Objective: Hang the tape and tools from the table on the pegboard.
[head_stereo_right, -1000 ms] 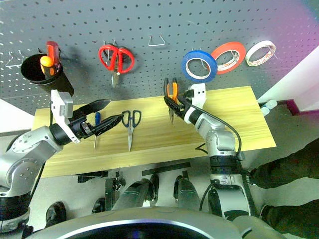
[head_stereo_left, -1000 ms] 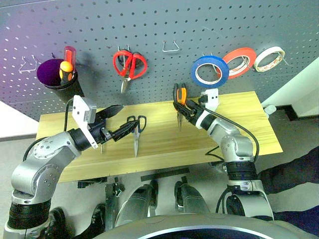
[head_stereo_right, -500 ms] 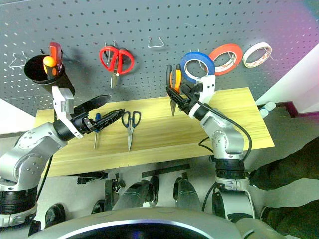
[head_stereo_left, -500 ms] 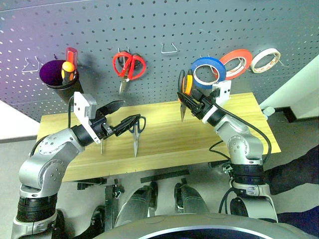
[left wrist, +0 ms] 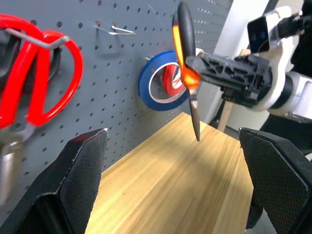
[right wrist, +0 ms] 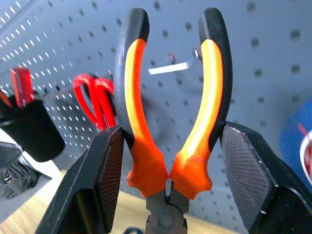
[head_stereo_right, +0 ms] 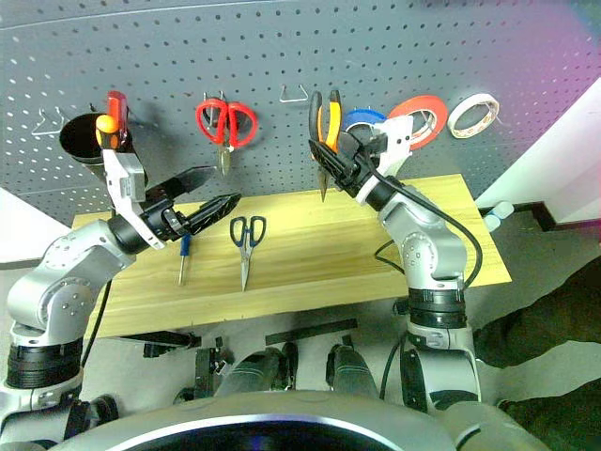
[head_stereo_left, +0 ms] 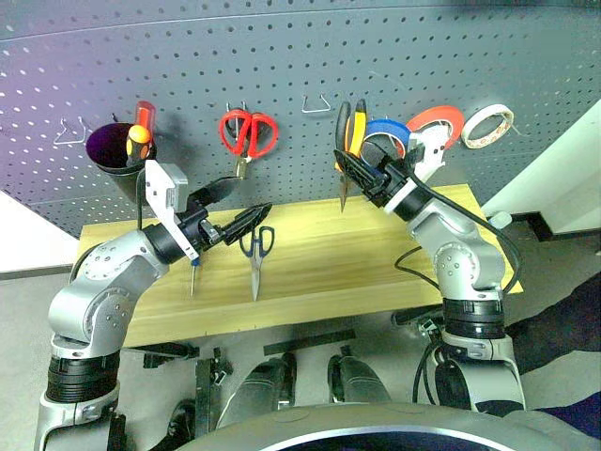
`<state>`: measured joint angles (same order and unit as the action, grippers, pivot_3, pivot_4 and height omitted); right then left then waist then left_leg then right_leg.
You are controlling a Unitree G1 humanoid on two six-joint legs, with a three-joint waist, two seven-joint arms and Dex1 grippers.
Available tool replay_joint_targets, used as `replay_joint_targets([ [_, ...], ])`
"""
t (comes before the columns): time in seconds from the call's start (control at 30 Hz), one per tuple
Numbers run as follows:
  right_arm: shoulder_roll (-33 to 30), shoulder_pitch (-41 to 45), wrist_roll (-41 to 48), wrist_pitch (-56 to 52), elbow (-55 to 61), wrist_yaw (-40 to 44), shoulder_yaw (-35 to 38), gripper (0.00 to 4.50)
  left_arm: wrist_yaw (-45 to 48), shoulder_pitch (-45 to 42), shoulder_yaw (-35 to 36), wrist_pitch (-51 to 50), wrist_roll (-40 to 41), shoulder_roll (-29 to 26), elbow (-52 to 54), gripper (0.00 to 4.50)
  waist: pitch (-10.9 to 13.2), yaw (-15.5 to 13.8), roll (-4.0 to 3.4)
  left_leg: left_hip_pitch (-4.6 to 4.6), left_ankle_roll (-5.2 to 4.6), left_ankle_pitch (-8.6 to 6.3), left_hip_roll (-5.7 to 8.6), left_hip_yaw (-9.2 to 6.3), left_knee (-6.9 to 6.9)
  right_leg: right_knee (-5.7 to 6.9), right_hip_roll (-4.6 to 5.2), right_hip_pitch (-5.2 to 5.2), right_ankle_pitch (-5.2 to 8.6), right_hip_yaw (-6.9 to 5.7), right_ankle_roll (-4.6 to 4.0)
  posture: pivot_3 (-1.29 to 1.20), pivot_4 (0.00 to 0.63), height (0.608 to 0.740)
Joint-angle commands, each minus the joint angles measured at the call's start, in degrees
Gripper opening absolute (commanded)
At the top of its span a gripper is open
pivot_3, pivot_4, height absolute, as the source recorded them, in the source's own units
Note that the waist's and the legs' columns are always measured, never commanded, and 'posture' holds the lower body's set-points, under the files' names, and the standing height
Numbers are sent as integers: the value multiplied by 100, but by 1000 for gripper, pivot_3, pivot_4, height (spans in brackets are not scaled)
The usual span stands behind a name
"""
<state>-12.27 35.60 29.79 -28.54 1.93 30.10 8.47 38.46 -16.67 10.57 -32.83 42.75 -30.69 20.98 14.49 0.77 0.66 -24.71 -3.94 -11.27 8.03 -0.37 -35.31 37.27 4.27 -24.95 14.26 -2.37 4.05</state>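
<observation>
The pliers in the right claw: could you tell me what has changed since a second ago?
The right claw has lifted the pliers up against the pegboard, near the empty hook. The left claw stayed open; the scissors kept lying on the table.

Tape rolls: three, namely blue (head_stereo_left: 383,134), red-orange (head_stereo_left: 439,120), whitish (head_stereo_left: 487,125). Scissors: two pairs, one red-handled (head_stereo_left: 248,134), one dark-handled (head_stereo_left: 256,252). Pliers (head_stereo_left: 349,150): one pair. Screwdrivers: three, of which two stand in the cup (head_stereo_left: 111,150) and a blue-handled one (head_stereo_left: 193,278) lies flat. Cups: one. Empty wire hooks: two.
</observation>
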Motion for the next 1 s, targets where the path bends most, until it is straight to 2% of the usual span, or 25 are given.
replay_joint_targets([
  [0.03, -68, 369, 199, 90, 266, -22, 146, 2698, -7, -68, 97, 145, 19, 19, 139, 4500, -46, 0, 0, 0, 0, 0, 0, 0, -2, 3, 0, 0, 0, 0, 0, -51, 118, 726],
  [0.47, 16, 1493, 24, 669, -653, 67, 75, 2698, -16, 83, 139, 259, -45, 41, 178, 4500, -244, 1, 1, 1, -1, 0, 0, 0, -23, 20, -5, 2, -1, 3, -3, -26, 94, 726],
  [1.0, 428, 2769, -488, 2436, -3204, 422, 90, 2698, -190, 259, 183, 189, -5, 38, 440, 4500, -317, -7, 0, 4, -1, 0, -3, 0, -55, 52, -12, -5, -2, 12, -6, 28, 108, 726],
])
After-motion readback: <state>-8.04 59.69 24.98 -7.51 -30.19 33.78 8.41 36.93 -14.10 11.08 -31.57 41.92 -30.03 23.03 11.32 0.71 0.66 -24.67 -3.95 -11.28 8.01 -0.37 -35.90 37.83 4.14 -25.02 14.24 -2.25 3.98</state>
